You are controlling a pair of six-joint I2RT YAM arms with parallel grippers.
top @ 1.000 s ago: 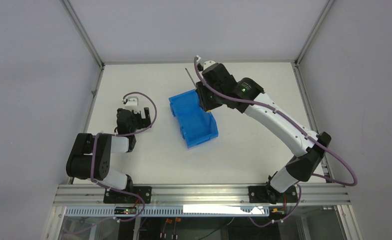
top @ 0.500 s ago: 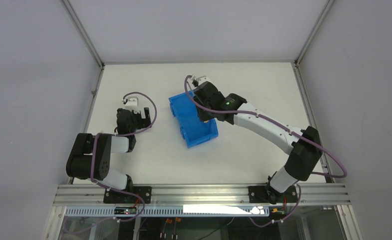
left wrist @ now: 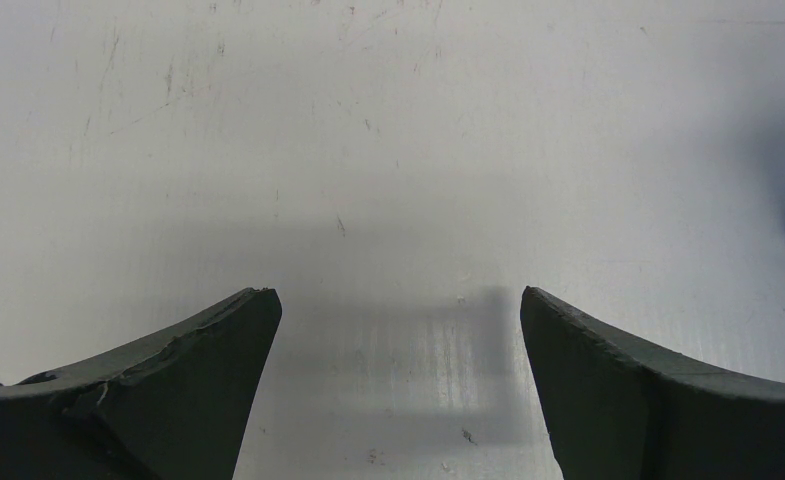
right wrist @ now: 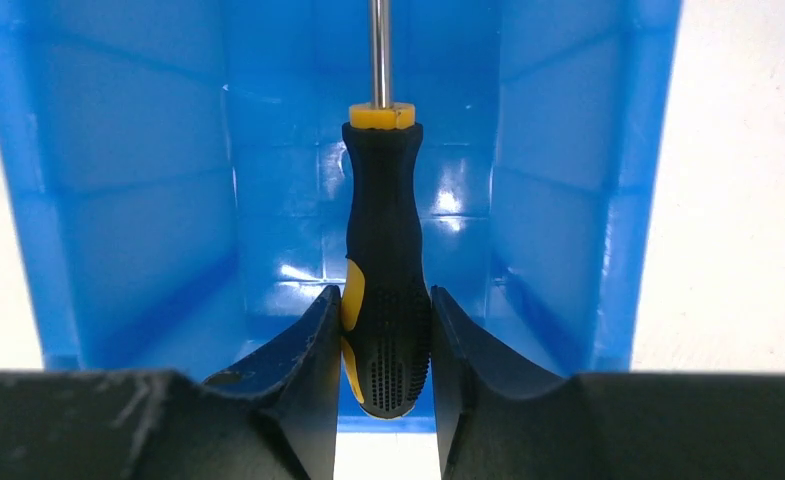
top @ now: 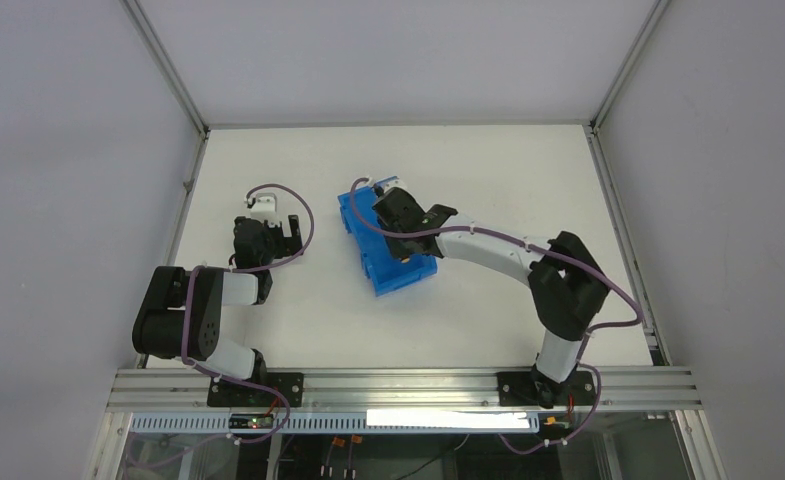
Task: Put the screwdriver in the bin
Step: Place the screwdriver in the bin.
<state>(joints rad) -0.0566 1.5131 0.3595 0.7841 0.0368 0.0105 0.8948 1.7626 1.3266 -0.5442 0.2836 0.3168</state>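
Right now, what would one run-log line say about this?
right gripper: shut on screwdriver | screwdriver: held between bin walls, not yet released | left gripper: open, over table

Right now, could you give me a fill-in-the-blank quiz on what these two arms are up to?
The right end effector grips the screwdriver by its ____.
The screwdriver's tip points into the ____ bin.
The left end effector hangs over the white table with its jaws ____.
Missing words: handle; blue; open.
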